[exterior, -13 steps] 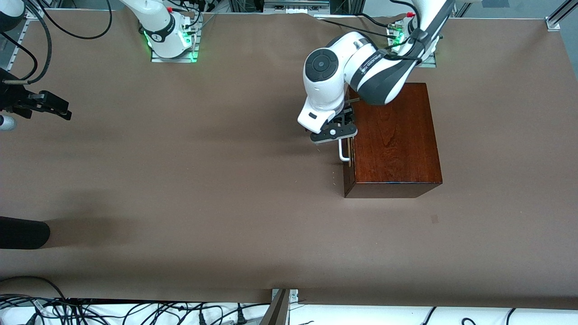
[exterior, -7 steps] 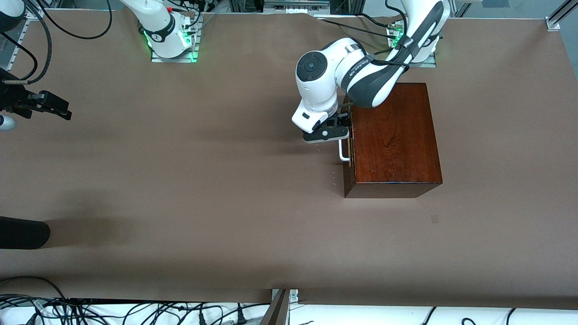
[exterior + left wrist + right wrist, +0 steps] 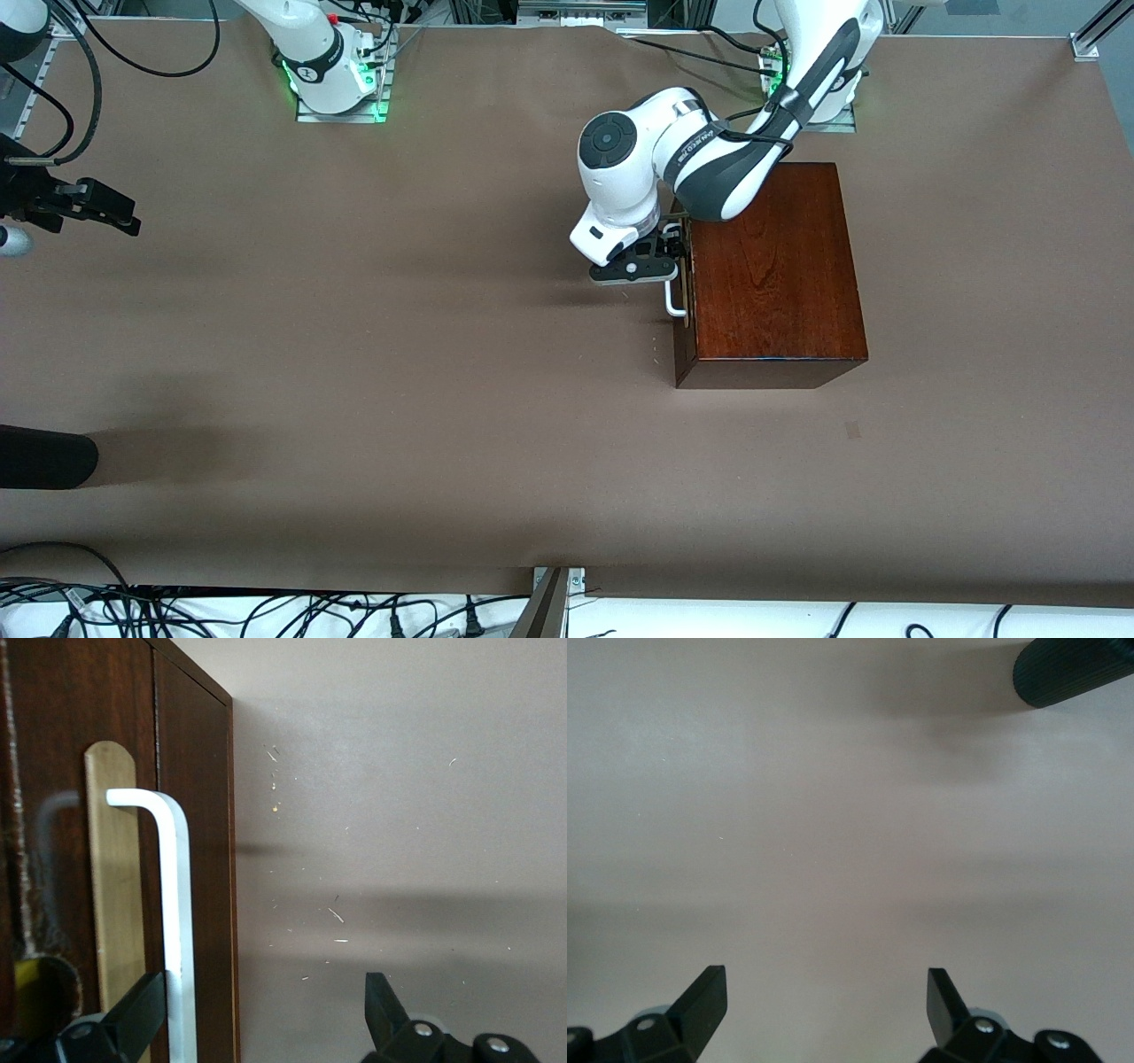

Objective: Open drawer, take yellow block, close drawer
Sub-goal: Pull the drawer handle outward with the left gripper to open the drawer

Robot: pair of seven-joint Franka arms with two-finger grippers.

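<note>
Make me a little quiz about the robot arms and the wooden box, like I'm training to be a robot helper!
1. True or false: the drawer of the wooden box is pulled out.
2. Pick one. The left pincer is open around: A) a yellow ball, B) the white handle, C) a cable.
3. Fill the gap: the right pincer waits open over the bare ____.

Key: 1 false, it is shut. 2 B. 3 table.

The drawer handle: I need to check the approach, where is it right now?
The white bar handle sits on the shut drawer front of the mahogany box, toward the left arm's end; the open left gripper straddles it.
</note>
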